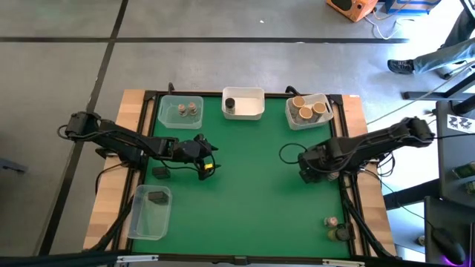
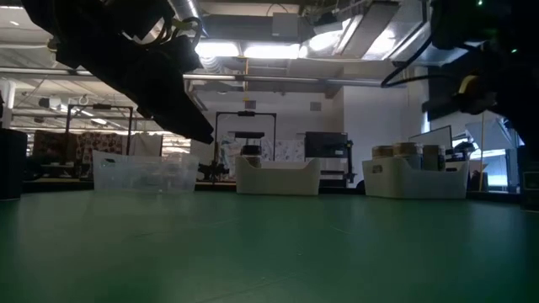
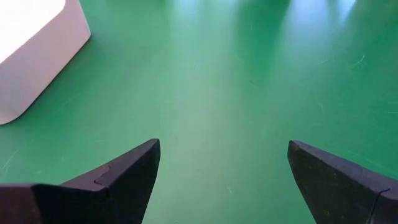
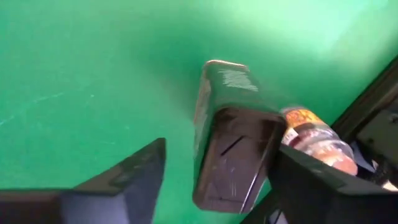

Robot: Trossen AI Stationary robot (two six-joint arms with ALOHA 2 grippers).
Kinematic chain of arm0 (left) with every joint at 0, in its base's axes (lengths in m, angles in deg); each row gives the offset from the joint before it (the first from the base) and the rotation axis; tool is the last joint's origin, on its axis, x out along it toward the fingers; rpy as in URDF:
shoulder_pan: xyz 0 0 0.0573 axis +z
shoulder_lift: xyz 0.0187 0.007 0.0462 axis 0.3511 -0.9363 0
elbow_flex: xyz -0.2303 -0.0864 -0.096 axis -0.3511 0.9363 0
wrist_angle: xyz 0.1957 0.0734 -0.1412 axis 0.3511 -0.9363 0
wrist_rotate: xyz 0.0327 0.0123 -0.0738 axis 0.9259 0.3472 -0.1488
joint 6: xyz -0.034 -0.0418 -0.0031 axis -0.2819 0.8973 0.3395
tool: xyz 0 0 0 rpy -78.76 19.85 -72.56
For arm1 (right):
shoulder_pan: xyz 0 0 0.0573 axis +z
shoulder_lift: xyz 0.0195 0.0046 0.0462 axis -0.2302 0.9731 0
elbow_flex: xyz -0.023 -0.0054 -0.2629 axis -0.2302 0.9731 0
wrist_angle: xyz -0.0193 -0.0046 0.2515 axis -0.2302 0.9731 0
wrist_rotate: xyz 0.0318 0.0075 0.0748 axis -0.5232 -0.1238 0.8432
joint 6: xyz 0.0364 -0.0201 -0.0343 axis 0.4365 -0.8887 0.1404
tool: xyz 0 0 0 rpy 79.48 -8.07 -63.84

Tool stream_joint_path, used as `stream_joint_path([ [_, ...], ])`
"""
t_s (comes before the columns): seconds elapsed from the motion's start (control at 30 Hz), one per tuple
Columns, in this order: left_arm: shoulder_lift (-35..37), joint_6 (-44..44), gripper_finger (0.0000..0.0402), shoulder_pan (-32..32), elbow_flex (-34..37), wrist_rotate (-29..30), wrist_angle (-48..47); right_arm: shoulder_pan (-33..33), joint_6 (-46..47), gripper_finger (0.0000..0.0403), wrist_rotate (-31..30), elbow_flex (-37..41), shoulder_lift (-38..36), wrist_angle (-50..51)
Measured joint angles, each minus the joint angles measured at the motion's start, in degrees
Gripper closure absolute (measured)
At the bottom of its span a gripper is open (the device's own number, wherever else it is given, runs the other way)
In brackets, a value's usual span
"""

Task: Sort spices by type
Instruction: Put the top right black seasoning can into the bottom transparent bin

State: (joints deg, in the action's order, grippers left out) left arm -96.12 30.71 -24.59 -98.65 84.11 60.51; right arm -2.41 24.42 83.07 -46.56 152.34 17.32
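Note:
My right gripper (image 4: 221, 149) points down over the table's right part (image 1: 307, 173), open. A dark blocky spice container (image 4: 231, 112) stands between its fingers. A jar with an orange label (image 4: 309, 132) lies right behind that block, by the table's edge frame. My left gripper (image 3: 224, 148) hovers open over bare green mat left of centre (image 1: 207, 165), with nothing between its fingers. Another dark block (image 1: 161, 172) sits on the mat near the left arm. Two more jars (image 1: 337, 228) stand at the near right. My right gripper straddles the dark block from above. One finger (image 4: 311, 180) lies close against the block's side next to the orange-labelled jar; whether it touches I cannot tell. The other finger (image 4: 134, 177) stands clear of the opposite side (image 4: 199, 134). The block rests on the mat.
Three tubs line the far edge: a clear one (image 1: 180, 111) with two jars, a white one (image 1: 243, 104) with a dark cylinder, one (image 1: 308, 110) with three tan-lidded jars. A clear tub (image 1: 151, 211) at the near left holds a dark block. The mat's middle is bare.

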Motion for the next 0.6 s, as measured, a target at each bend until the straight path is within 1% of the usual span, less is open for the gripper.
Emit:
stream_joint_path([
  [0.2,0.0,0.14,0.0066,0.0,-0.02,0.0,-0.02,-0.03,-7.86,0.0246,-1.11,-0.03,2.82,-3.06],
  [0.27,0.0,0.16,0.0066,0.0,-0.01,0.0,-0.02,-0.04,-11.55,0.0271,-1.35,-0.09,3.39,-4.37],
  [0.4,0.0,0.27,0.0066,0.0,-0.02,0.0,-0.02,0.02,-17.83,0.0274,-4.14,-0.81,4.45,-7.48],
  [0.47,0.0,0.41,0.0066,0.0,-0.02,0.0,-0.02,0.02,-20.43,0.0274,-7.38,-2.11,5.07,-8.88],
  [0.53,0.0,1.09,0.0066,0.0,-0.01,0.0,-0.03,0.02,-23.64,0.0274,-12.37,-3.34,5.65,-11.11],
  [0.6,0.0,1.25,0.0066,0.0,-0.01,0.0,-0.06,-0.13,-27.57,0.0269,-15.38,-4.65,6.31,-14.58],
])
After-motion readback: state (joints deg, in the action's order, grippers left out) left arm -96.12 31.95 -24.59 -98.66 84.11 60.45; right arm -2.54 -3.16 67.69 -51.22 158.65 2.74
